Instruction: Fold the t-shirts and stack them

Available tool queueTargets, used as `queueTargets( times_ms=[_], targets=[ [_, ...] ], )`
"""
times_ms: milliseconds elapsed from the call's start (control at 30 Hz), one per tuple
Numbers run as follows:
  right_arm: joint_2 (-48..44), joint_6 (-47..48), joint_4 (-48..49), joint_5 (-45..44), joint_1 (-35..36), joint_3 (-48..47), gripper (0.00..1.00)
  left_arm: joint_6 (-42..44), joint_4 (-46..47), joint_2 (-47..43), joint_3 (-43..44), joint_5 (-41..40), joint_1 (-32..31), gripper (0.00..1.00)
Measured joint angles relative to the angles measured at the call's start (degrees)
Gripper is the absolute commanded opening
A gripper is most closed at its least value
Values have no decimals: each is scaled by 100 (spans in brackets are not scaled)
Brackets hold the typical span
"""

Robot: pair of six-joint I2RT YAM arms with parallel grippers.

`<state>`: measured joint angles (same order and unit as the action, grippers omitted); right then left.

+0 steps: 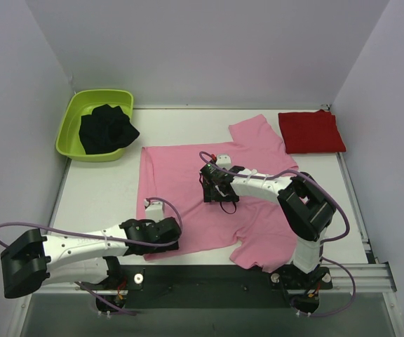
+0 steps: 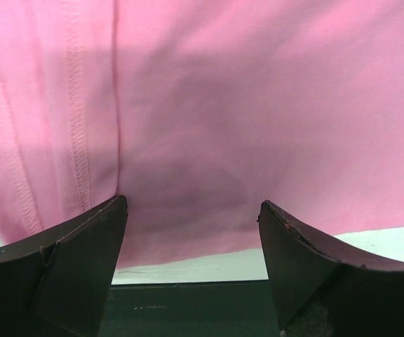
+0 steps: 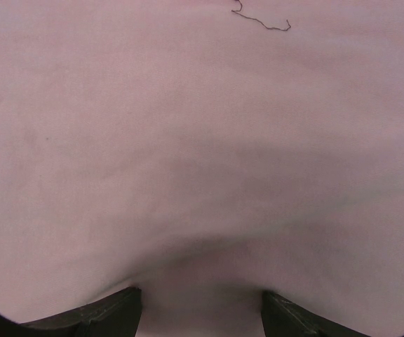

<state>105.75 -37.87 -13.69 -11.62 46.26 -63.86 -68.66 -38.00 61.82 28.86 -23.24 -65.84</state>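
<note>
Red shirt folded; pink shirt lies flat, unfolded, unstacked. Left tool gapes at its hem, right tool parted mid-cloth, both empty.

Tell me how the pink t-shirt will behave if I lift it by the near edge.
Probably floppy: the pink t-shirt lies flat with soft wrinkles, so it should drape and sag from one pinch. Likely light, being thin cloth. Its stitched hem, by the open left hand, may give a firmer grip.

We see plain pale walls rising well beyond the right claw, boxing a white table under even, soft light.
</note>
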Motion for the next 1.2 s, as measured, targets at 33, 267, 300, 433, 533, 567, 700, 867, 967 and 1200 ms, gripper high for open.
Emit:
queueTargets(
  times_ms=[33, 267, 300, 433, 533, 567, 700, 867, 967, 1200],
  targets=[
    [-2, 0, 0, 0, 0, 2, 68, -68, -74, -37, -4, -31, 0, 86],
    [-11, 4, 13, 0, 2, 13, 68, -774, -1021, -1029, -240, -262, 2, 87],
    [-13, 7, 15, 0, 2, 15, 68, -901, -1163, -1255, -278, -315, 4, 88],
    [-13, 22, 22, 0, 2, 17, 67, -1541, -1869, -2535, -501, -490, 22, 87],
    [-13, 24, 26, 0, 2, 22, 68, -1930, -2299, -3418, -549, -629, 28, 87],
    [-13, 24, 26, 0, 2, 22, 68, -1976, -2389, -3654, -546, -686, 33, 87],
    [-13, 24, 26, 0, 2, 22, 68, -1897, -2518, -3624, -400, -852, 33, 87],
    [-11, 26, 28, 0, 7, 22, 68, -1473, -2194, -2275, 164, -935, 33, 87],
    [-13, 28, 28, 0, 7, 22, 68, -1176, -1786, -1556, 354, -942, 31, 87],
    [-11, 33, 31, 0, 7, 22, 68, -638, -835, -361, 413, -748, 28, 87]
  ],
)
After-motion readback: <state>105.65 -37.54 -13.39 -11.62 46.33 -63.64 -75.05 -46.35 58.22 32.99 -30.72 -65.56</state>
